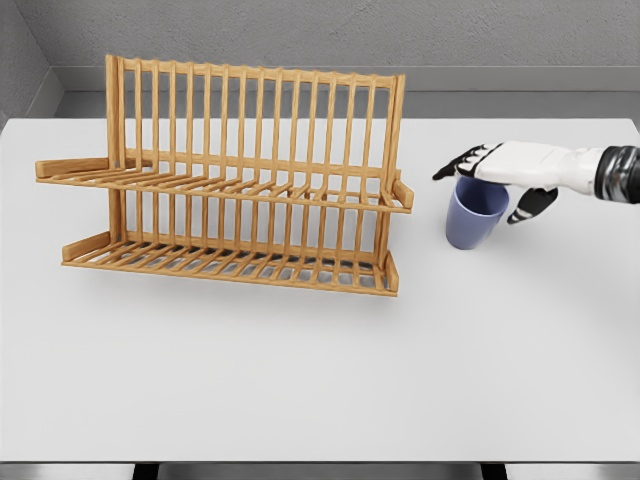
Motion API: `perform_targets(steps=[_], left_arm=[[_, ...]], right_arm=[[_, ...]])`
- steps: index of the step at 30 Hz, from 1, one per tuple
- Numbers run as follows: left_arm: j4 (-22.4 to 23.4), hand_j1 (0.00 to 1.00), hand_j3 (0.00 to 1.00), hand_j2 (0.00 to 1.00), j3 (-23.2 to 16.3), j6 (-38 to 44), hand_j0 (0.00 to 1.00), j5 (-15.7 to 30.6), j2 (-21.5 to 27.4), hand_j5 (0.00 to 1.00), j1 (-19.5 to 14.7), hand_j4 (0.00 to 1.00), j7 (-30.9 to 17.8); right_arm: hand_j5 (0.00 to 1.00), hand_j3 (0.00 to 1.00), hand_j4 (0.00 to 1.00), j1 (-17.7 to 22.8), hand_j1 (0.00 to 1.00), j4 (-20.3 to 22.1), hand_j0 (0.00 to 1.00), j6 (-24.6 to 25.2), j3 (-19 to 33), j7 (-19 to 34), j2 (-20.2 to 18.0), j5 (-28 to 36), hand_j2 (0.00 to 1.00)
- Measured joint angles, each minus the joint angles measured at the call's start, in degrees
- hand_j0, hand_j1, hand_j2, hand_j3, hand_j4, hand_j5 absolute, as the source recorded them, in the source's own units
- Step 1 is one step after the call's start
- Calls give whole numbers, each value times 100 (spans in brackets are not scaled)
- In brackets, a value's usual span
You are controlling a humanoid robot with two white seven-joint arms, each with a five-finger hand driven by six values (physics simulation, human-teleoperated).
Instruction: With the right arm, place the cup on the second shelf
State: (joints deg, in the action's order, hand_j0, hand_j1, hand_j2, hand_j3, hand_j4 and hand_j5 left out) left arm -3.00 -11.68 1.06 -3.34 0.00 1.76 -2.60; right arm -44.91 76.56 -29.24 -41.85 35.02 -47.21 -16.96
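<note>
A blue-purple cup [474, 222] stands upright on the white table [300, 370], to the right of the wooden rack. My right hand [492, 183] comes in from the right edge and hovers just over the cup's rim. Its dark fingers [458, 164] stretch out leftward past the rim, and the thumb [530, 205] hangs down beside the cup's right side. The fingers are spread and do not close on the cup. The wooden two-tier dish rack [240, 180] stands at the left centre; its upper shelf [230, 185] and lower shelf [230, 262] hold nothing.
The rack's upright slatted back rises behind both shelves. The table's far edge meets a grey wall, and its front edge runs along the bottom of the view.
</note>
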Motion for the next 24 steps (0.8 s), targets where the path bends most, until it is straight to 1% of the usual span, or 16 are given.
perform_targets(steps=[7,11,13,15,18,24], left_arm=[[0,100,100,100,0,0,100,0,0,100,0,100,-1],[0,100,100,100,0,0,100,0,0,100,0,100,-1],[0,100,100,100,0,0,100,0,0,100,0,100,-1],[0,100,100,100,0,0,100,0,0,100,0,100,0],[0,100,100,100,0,0,100,0,0,100,0,100,-1],[0,100,100,100,0,0,100,0,0,100,0,100,0]], right_arm=[[100,100,100,-9,100,-63,100,2,-78,0,54,-4,100],[67,67,67,-9,67,-90,67,2,-119,1,58,-6,67],[62,62,62,-9,62,-92,62,5,-126,0,59,-4,62],[62,62,62,-17,62,-91,62,8,-129,1,59,-4,62],[59,59,59,-53,59,-88,59,10,-131,1,59,-5,59],[60,60,60,-132,60,-58,60,2,-116,-1,53,-4,60]])
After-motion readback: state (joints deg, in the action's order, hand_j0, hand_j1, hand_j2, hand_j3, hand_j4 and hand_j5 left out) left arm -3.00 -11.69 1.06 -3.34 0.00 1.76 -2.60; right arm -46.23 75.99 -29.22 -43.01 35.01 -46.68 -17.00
